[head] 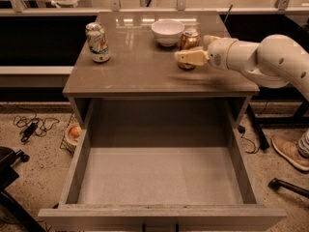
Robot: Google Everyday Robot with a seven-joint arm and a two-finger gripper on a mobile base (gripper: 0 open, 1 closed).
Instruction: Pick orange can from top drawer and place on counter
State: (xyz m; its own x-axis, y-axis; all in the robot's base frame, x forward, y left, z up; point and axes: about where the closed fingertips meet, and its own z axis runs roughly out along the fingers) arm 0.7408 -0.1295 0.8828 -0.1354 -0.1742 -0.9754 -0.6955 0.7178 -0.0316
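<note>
Robot lab: speckled floor, loose cables, metal rails, white arm's pincer at the orange can on the counter.

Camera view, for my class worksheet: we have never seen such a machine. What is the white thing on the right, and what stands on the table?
The white jointed thing is a robot arm reaching in from the right. The single picture looks down from in front. At the arm's tip is the gripper, its hand, right at the orange can, which stands upright on the counter. The gripper is open, not holding the can. Also on the counter are a white bowl beside that can and a white-and-green can at the left. Below, the top drawer is pulled open, showing its pale bottom.
</note>
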